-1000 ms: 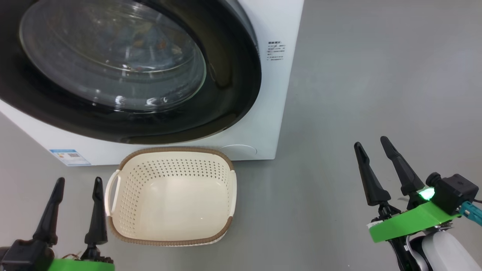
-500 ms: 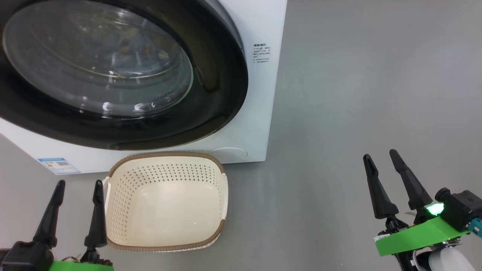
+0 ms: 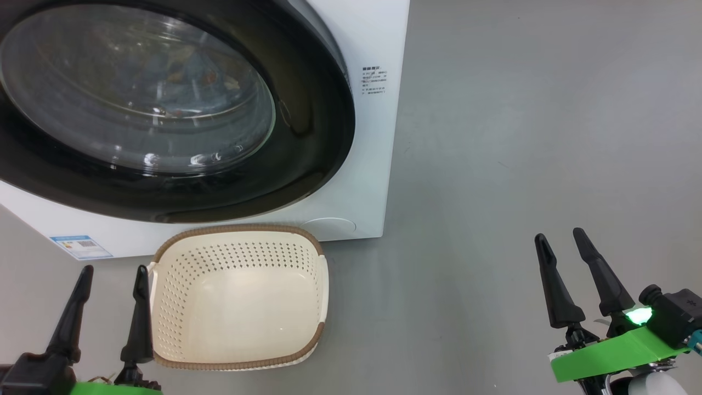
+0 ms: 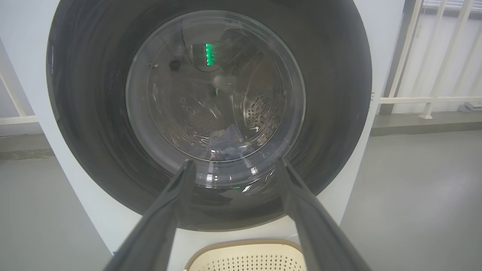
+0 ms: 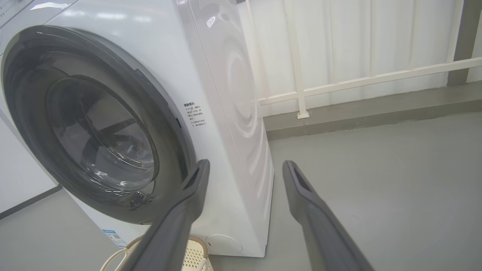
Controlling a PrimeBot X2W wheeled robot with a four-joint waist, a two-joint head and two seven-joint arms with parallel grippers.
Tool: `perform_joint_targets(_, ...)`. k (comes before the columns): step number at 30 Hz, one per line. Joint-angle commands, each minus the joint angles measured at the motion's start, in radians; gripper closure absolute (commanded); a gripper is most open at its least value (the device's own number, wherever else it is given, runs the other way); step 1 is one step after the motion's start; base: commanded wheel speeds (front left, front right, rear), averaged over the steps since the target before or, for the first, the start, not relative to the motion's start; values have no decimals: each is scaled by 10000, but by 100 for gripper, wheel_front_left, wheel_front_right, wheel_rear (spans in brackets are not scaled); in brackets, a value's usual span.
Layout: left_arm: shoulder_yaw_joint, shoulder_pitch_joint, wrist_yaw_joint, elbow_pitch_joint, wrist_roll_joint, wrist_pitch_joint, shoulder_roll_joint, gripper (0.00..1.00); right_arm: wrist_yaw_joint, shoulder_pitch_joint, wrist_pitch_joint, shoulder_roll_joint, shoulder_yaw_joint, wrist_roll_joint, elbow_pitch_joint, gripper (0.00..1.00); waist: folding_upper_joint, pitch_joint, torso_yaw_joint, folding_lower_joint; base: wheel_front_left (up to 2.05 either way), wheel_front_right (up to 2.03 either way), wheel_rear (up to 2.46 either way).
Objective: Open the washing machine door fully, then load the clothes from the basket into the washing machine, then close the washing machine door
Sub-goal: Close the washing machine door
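Note:
The white washing machine (image 3: pixel 378 164) fills the upper left of the head view, its glossy black door (image 3: pixel 312 137) shut flat against the front. Through the glass I see the clothes (image 4: pixel 228 145), blue fabric lying low in the steel drum. The cream basket (image 3: pixel 236 253) stands on the floor just before the machine with nothing in it. My left gripper (image 3: pixel 114 270) is open beside the basket's left side, its fingers pointing at the door (image 4: pixel 331 113). My right gripper (image 3: pixel 560 235) is open over bare floor, well to the right of the machine (image 5: pixel 226 94).
Grey floor (image 3: pixel 521 137) stretches to the right of the machine. A white railing (image 5: pixel 357 79) and a pale wall stand behind it. A small blue label (image 3: pixel 81 247) and a round cover (image 3: pixel 328 225) sit low on the machine's front.
The head camera has shifted, so the machine and basket sit further left and lower in the picture. The right gripper shows lower and further right. Both grippers stay open.

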Motion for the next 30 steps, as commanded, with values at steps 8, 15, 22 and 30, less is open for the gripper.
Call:
perform_joint_targets(8,285,-78,-21,-125,-60,-65,244,0,-27,-2,-80,-89,100,-182,-294,0,0,41,43,0,0,0,0)
perform_joint_targets(15,311,-77,-21,-132,-73,-65,236,0,-27,-1,-80,-80,74,-186,-300,0,0,45,66,0,0,0,0)
perform_joint_targets(22,337,-63,-21,-132,-71,-65,207,0,-27,7,-80,-77,56,-201,-296,0,0,28,82,0,0,0,0)
perform_joint_targets(30,323,-72,-21,-143,-82,-65,187,0,-27,-22,-80,-104,52,-192,-289,0,0,53,112,0,0,0,0)
